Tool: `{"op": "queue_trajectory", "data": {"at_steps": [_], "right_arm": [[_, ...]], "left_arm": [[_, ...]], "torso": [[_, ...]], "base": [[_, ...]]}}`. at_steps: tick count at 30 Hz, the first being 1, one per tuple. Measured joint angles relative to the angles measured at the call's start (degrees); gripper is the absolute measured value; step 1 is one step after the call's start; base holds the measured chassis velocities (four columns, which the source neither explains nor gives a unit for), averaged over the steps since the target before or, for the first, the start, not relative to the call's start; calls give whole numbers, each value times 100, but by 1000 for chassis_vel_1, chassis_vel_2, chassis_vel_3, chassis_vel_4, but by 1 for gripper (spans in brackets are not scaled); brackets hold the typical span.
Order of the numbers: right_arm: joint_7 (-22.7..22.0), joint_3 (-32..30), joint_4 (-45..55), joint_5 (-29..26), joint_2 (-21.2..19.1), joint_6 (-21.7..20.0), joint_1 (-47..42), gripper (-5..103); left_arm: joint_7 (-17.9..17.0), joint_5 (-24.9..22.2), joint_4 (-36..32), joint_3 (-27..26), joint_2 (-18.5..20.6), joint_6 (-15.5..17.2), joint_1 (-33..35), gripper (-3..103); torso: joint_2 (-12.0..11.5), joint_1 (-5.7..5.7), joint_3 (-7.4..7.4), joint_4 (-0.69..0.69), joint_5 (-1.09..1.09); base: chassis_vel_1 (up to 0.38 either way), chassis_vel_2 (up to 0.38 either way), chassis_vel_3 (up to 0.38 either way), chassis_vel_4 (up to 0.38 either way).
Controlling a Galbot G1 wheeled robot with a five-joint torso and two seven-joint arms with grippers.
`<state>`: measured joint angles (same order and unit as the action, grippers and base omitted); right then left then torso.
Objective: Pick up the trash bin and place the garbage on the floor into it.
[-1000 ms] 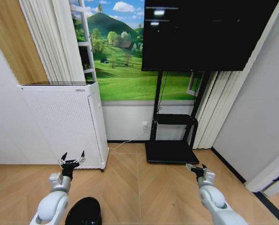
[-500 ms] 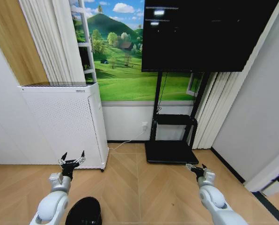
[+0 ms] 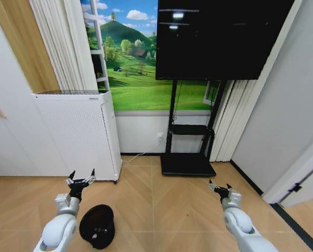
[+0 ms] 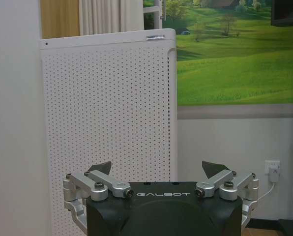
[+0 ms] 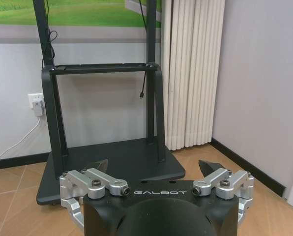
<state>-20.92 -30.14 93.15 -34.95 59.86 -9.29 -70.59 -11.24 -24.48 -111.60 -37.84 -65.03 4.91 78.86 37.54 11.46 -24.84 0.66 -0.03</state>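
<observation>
The small black trash bin [image 3: 97,226] sits on the wooden floor [image 3: 162,210] just beside the left arm, low in the head view. The left gripper [image 3: 81,178] and right gripper [image 3: 220,188] both hang in the air with fingers spread wide, holding nothing (one faces the white air purifier [image 3: 77,134], one the black TV stand [image 3: 187,152]). The bin is round and light, so a clumsy reach could tip it over.

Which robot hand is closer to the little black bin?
The left gripper. The trash bin sits on the floor just beside its arm, while the right gripper hangs far across the wooden floor, open and empty too.
</observation>
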Motion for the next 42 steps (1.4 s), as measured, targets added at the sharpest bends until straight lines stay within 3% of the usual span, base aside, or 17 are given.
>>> {"op": "queue_trajectory", "data": {"at_steps": [8,9,12,14,17,20,21,29,37,38,42], "right_arm": [[0,0,1,0,0,0,0,100],[0,1,1,0,0,0,-1,100],[0,0,1,0,0,0,0,100],[0,1,0,0,1,0,-1,100],[0,1,1,0,0,0,-1,100],[0,0,0,0,1,0,-1,100],[0,-1,0,0,-1,0,0,100],[0,0,0,0,1,0,-1,100],[0,-1,0,0,0,0,-1,100],[1,0,-1,0,1,0,-1,100],[0,0,-1,0,0,0,-1,100]], "left_arm": [[0,0,0,2,0,0,1,100],[0,0,-1,1,0,0,0,100],[0,0,0,1,0,0,1,100],[0,0,-2,0,1,-1,0,100],[0,0,-1,2,0,-1,1,100],[1,0,-2,1,0,-1,0,100],[0,-1,-1,3,-1,0,1,100],[0,0,-1,2,0,0,0,100],[0,0,0,2,-1,1,1,100],[0,0,-1,0,0,0,-1,100],[0,0,0,1,-1,1,1,100]], "torso": [[-6,-3,4,0,0],[-7,-2,4,1,10],[-8,-5,5,1,-3],[-9,-5,6,1,12],[-11,-5,6,1,-1],[-11,-6,8,2,11],[-13,-3,6,0,-4],[-14,-5,9,3,7],[-16,-6,9,0,-2],[-16,-6,9,1,10],[-16,-7,10,1,-3]], "base": [[333,-382,-302,371],[348,-417,-341,409],[343,-396,-340,376],[336,-382,-348,373],[332,-382,-317,370],[316,-364,-321,380],[312,-361,-338,354],[327,-375,-342,374],[320,-385,-339,391],[351,-368,-318,383],[308,-375,-302,376]]}}
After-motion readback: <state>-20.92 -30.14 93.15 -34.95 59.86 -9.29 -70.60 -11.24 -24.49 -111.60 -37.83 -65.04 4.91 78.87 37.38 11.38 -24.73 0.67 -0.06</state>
